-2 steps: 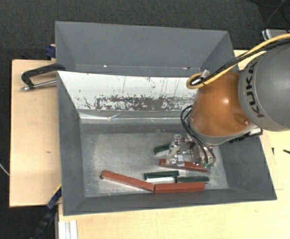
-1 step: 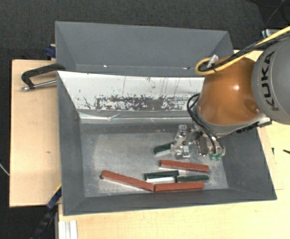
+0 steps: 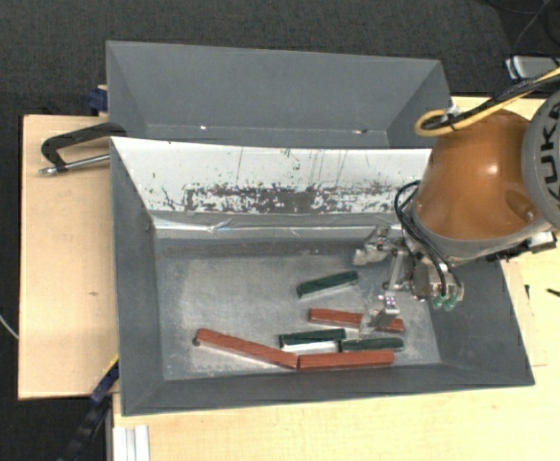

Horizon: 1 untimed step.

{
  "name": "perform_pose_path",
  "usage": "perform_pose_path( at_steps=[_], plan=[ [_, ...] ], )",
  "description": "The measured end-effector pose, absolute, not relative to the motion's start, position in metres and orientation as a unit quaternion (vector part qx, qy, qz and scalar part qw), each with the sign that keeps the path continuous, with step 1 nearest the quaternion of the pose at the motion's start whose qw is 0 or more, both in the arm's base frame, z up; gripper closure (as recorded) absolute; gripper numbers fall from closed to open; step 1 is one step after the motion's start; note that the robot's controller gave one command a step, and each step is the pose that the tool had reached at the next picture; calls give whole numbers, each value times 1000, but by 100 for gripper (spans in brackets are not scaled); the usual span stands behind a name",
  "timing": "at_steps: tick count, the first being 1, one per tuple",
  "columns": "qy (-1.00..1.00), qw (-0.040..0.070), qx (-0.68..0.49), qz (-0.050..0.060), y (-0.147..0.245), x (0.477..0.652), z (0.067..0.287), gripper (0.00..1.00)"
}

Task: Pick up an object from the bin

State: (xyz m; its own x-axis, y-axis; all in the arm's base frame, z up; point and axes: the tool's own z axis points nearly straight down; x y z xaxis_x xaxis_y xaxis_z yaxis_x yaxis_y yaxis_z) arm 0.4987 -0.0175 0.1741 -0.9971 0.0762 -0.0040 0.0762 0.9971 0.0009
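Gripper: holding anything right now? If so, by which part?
Cannot be told. The gripper sits low over the right end of a red-brown stick, with a dark green stick close by; a hold is not visible.

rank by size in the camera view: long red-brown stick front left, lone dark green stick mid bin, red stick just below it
1. long red-brown stick, clearly largest.
2. red stick, partly under the tool but clearly longer than the green one.
3. dark green stick.
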Motion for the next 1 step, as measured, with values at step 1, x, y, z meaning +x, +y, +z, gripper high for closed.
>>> perform_pose_path(
  at_steps=[1],
  plan=[
    [999,2,38,0,-17,499,174,0]
  ],
)
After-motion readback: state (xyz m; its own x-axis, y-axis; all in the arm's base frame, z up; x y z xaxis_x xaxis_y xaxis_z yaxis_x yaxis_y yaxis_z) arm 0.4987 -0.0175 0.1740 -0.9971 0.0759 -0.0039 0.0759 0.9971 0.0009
